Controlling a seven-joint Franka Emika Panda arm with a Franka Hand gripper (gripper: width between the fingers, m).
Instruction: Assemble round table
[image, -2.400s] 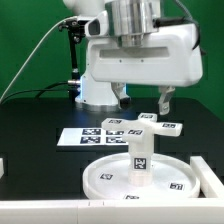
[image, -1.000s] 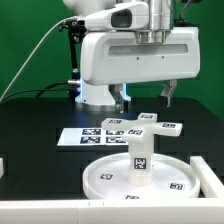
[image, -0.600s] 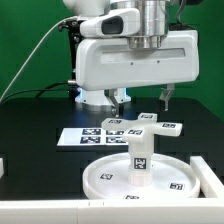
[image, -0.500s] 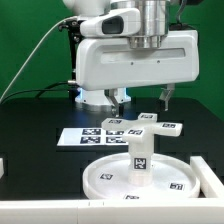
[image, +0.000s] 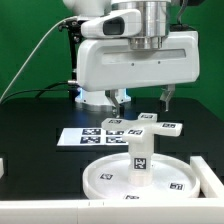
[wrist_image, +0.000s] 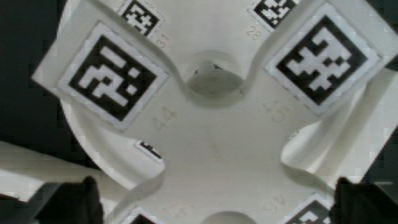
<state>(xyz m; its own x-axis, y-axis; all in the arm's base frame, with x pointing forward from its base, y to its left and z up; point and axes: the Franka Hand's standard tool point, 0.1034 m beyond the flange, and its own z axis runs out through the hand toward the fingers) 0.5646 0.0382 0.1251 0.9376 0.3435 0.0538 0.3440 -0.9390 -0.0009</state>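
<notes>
Foot: cross-shaped foot sits flat on top of the upright leg, directly below the gripper; in the wrist view it fills the frame, a notch between the two fingertips.
Gripper: fingers spread wide, holding nothing, hanging above the foot and not touching it.
Axis: foot's arms run diagonally to the finger line (a wrist turn looks likely before a clean pinch across one arm, I judge).
Leg: leg stands upright in the middle of the disc, on the camera's side of the gripper, well below it.
Marker board: marker board lies just beside the foot, toward the exterior view's left.
Writing: only black-white square tags and engraved numbers on the foot; no brand.
</notes>
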